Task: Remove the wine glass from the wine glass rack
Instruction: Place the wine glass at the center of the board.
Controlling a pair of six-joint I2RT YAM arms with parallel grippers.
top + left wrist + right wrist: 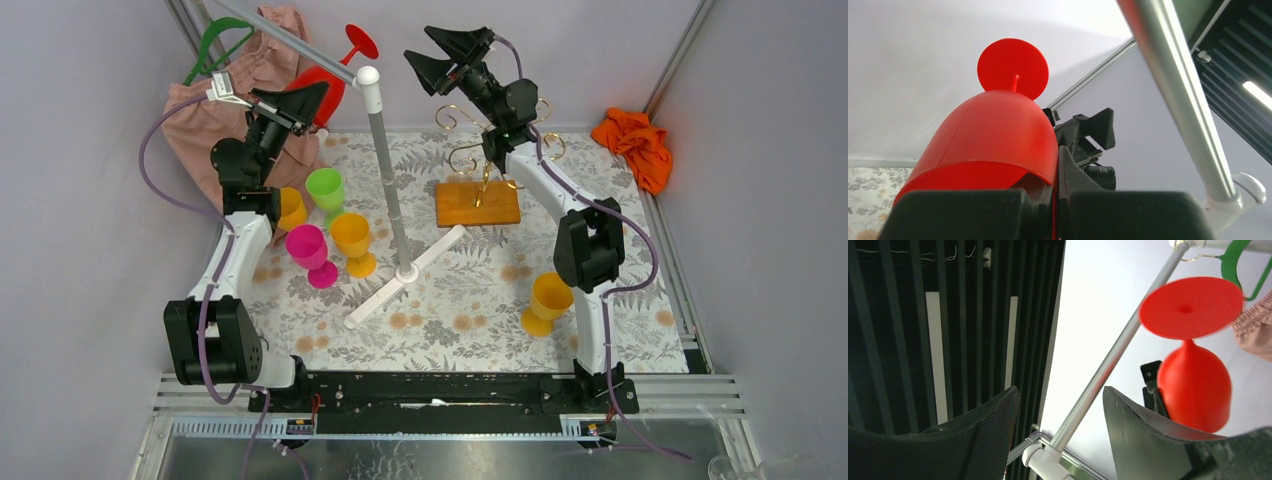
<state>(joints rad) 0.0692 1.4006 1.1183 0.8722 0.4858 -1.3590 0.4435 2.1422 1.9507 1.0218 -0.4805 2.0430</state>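
The gold wire wine glass rack (482,142) stands on its orange-brown wooden base (478,204) at the back, right of centre; no glass shows on its arms. My left gripper (300,104) is raised at the back left and shut on the rim of a red wine glass (330,84) held foot-up, well left of the rack. In the left wrist view the gripper (1058,200) clamps the glass wall (993,140). My right gripper (448,54) is open and empty, raised above the rack; in its wrist view (1060,395) it sees the red glass (1194,390).
A white-and-grey pole stand (386,170) with a white cross foot (404,276) stands mid-table. Green (325,188), orange (352,240) and pink (308,250) cups stand at the left, a yellow one (548,300) at the right. An orange cloth (635,140) and a hung pink garment (240,90) are at the back.
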